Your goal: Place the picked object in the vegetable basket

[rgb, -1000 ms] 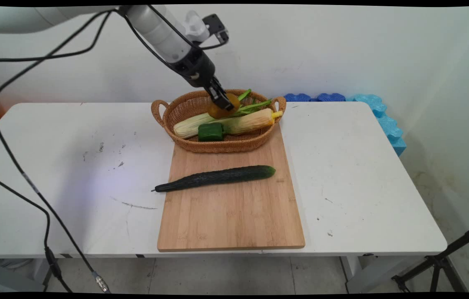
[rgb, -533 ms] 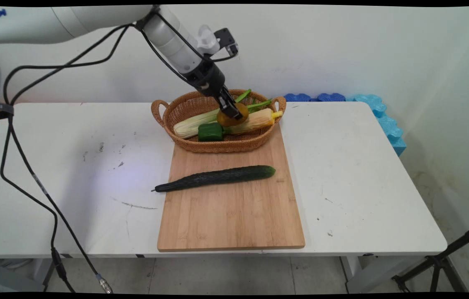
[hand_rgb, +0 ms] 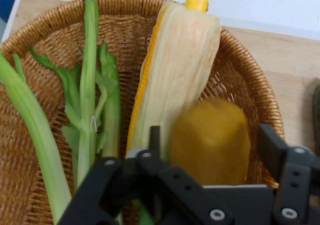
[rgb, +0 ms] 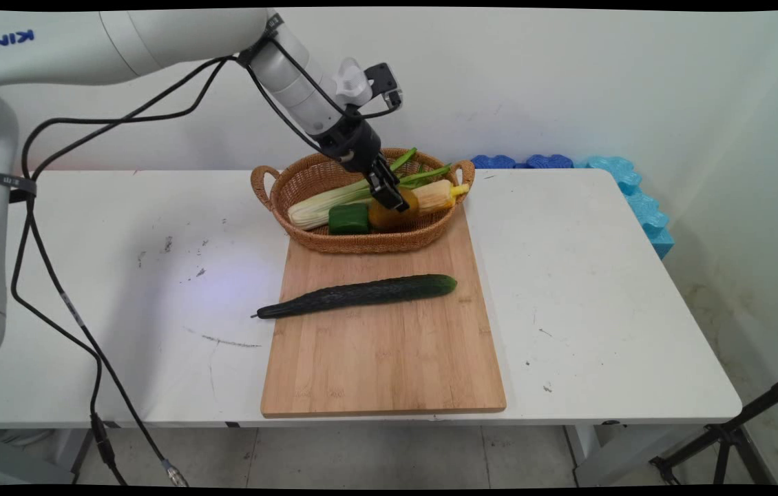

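My gripper [rgb: 397, 201] reaches down into the wicker basket [rgb: 361, 244], its fingers open. A yellow-brown potato [rgb: 389, 216] sits just under the fingertips, in the basket's front right part. In the hand view the potato [hand_rgb: 210, 140] lies between the two fingers [hand_rgb: 155, 137], with a narrow gap on each side. It rests against a husked corn cob [hand_rgb: 175, 75]. A green pepper [rgb: 349, 219] lies to the potato's left. Green stalks [hand_rgb: 90, 100] cross the basket [hand_rgb: 240, 65] farther back.
The basket stands on the far end of a wooden cutting board [rgb: 389, 358]. A long dark cucumber [rgb: 361, 295] lies across the board's middle. Blue foam blocks [rgb: 630, 193] line the table's back right edge. Black cables hang at the left.
The gripper came down and to the right into the basket with the potato. Its fingers have parted, and the potato now sits lower, by the corn.
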{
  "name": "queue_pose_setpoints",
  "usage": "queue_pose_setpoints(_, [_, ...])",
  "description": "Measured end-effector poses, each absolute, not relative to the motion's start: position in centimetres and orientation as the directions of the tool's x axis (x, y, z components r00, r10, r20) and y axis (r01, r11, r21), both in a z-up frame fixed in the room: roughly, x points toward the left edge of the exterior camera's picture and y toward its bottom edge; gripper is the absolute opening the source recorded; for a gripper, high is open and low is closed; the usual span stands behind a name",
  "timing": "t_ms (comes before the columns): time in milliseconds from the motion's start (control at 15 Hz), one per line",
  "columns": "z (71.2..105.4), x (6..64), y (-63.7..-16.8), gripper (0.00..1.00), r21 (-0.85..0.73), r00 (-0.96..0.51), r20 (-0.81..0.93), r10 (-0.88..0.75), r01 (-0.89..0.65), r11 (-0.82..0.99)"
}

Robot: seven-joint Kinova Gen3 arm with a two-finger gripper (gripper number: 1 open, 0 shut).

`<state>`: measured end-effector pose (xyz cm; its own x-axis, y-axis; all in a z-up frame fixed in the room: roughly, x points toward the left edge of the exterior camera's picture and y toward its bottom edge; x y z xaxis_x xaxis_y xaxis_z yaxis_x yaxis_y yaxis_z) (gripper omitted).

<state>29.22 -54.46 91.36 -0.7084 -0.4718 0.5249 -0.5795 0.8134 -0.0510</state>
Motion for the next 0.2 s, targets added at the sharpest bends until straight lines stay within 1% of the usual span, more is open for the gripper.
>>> queue_pose_setpoints(200, [91.2, 29.06, -54.47, 1.0, -0.064, -0.716, 0.529, -0.456, -0.569, 0.82])
